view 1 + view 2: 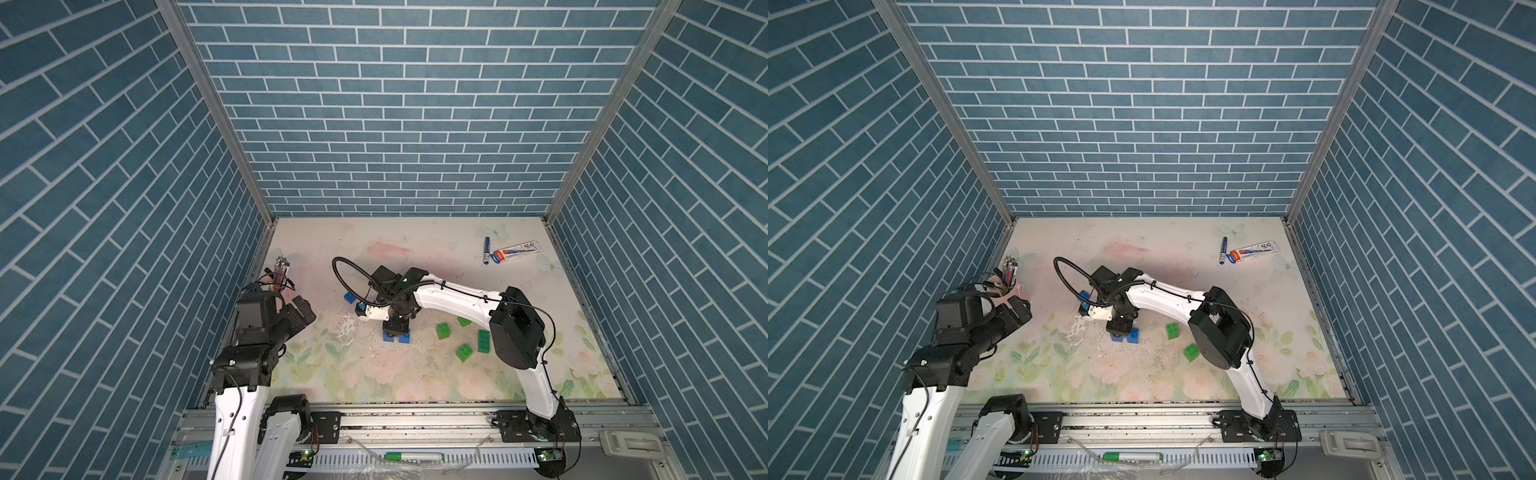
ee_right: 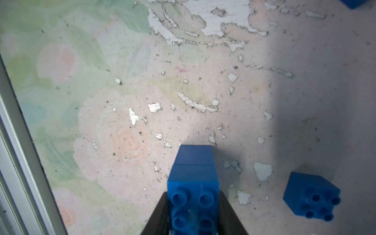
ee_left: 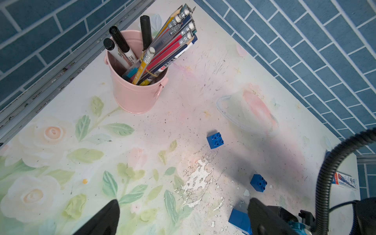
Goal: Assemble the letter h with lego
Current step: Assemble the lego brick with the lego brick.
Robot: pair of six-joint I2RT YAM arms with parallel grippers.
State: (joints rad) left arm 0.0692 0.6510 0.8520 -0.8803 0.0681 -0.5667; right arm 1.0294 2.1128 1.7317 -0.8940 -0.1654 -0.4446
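Note:
My right gripper (image 2: 193, 195) points down and is shut on a stack of two blue lego bricks (image 2: 193, 177), studs up. In both top views the gripper (image 1: 395, 329) hides the stack's top, leaving the lower part (image 1: 388, 337) showing low over the table. A loose blue brick (image 2: 311, 197) sits just beside the stack (image 1: 1116, 336). One more blue brick lies further back and left. Several green bricks (image 1: 443, 331) (image 1: 483, 340) lie to the right, by the right arm. My left gripper (image 1: 305, 309) hangs open and empty at the left (image 3: 183, 215).
A pink cup of pens and pencils (image 3: 135, 89) stands by the left wall. A blue marker pen (image 1: 486, 249) and a flat box (image 1: 517, 252) lie at the back right. A black cable hose (image 1: 345, 274) loops up from the right wrist. Blue brick-pattern walls enclose three sides.

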